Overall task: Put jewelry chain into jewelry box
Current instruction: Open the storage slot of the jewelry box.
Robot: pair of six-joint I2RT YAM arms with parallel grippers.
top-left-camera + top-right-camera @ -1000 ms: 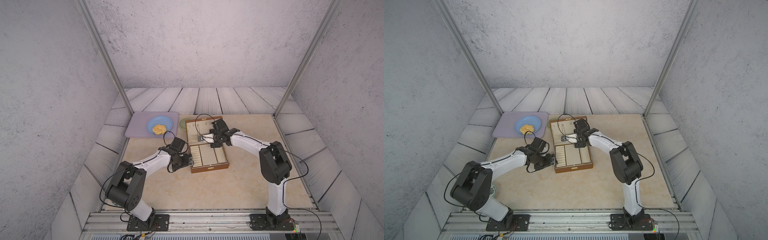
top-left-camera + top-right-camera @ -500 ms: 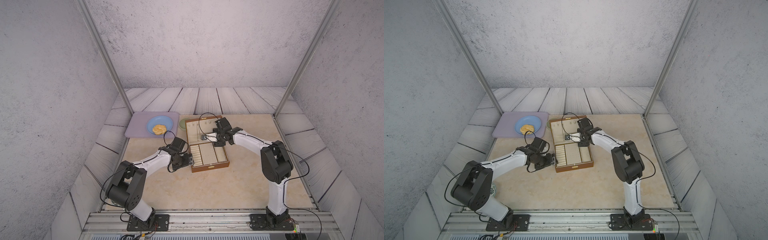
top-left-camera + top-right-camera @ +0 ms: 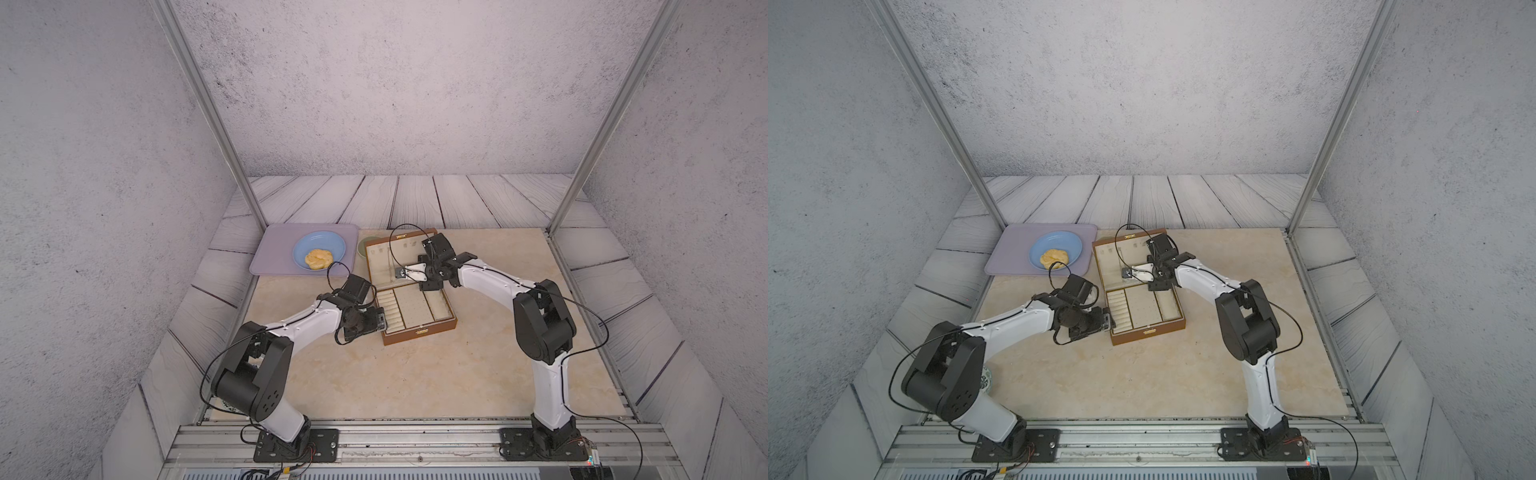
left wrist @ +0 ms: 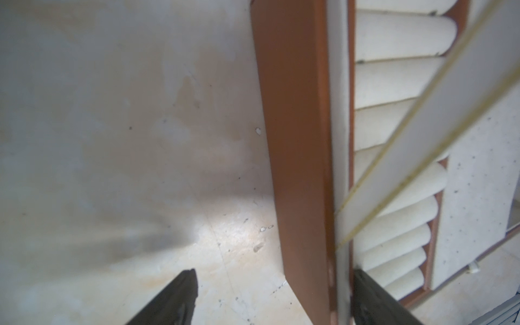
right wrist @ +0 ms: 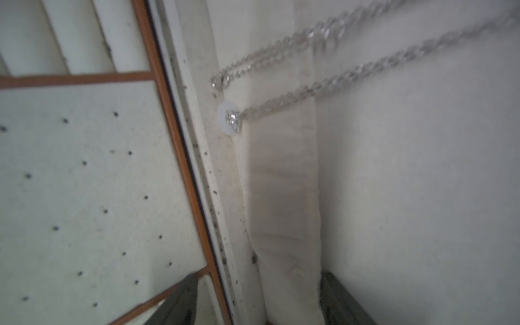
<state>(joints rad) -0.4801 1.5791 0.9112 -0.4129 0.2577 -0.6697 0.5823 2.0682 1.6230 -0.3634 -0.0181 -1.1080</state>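
Two wide tools: left tool (image 4: 274, 271) astride jewelry box (image 3: 419, 334) wall, right tool (image 5: 258, 275) over lid (image 3: 376, 251).

2 overhead, 2 close on jewelry box (image 4: 295, 140)

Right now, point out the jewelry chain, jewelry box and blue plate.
jewelry chain (image 5: 233, 120): right wrist view, on its sparkly end piece.
jewelry box (image 3: 440, 328): a top view, on the brown front wall.
blue plate (image 3: 320, 241): a top view, on bare surface near its far rim.
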